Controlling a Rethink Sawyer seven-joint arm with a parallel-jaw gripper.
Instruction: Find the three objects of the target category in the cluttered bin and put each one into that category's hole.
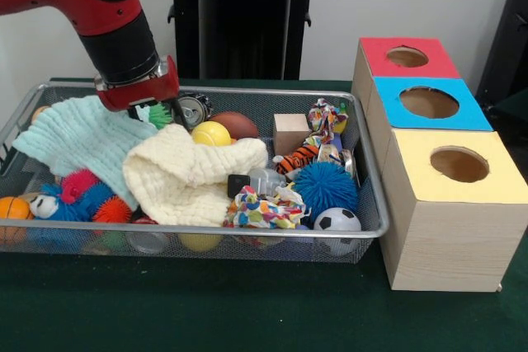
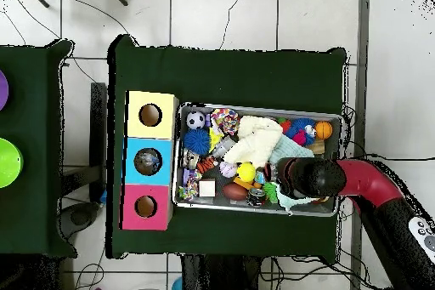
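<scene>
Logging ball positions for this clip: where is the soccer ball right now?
In the front view the soccer ball sits in the bin's near right corner, just below the blue spiky ball, close to the yellow box.

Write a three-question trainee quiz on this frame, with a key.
1. True or false: the gripper is above the boxes.
2. Which box is nearest the soccer ball: A red box, B blue box, C yellow box?
3. What colour is the cloth in the middle of the bin?

Key: 1 false, it is over the bin's far side; 2 C; 3 cream.
</scene>
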